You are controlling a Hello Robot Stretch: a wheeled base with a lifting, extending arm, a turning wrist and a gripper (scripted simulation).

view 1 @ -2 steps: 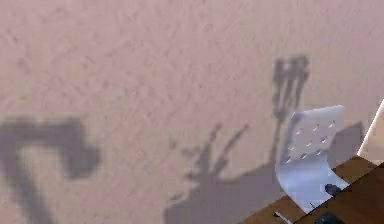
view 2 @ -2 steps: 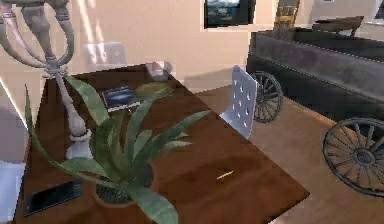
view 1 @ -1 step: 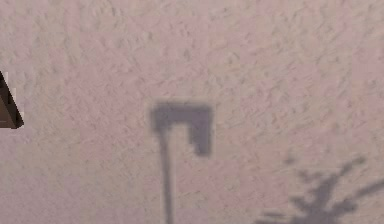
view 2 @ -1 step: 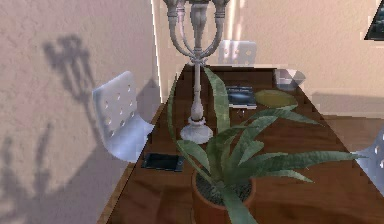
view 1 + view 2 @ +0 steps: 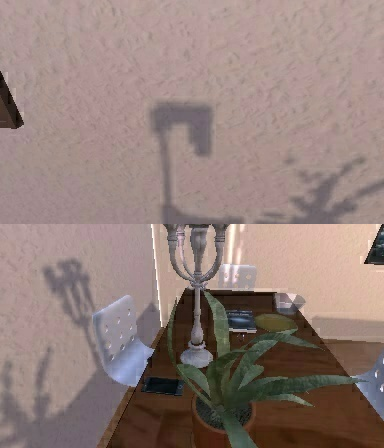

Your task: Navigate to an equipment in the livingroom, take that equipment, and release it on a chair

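The forward view faces a rough pale wall (image 5: pixel 200 60) at very close range. The arm side view looks down along a dark table (image 5: pixel 150 419), with a potted plant (image 5: pixel 232 394) nearest at 6 o'clock and a chair (image 5: pixel 120 339) at 9 o'clock. A like rough wall shows at 10 o'clock.

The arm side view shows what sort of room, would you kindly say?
Probably a dining area: a long wooden table with a white chair drawn up, a candelabra and a potted plant on it.

Candelabra (image 5: pixel 197 284) top, plant pot (image 5: pixel 238 427) base, far-right chair (image 5: pixel 375 384) beyond the arm side view's edges
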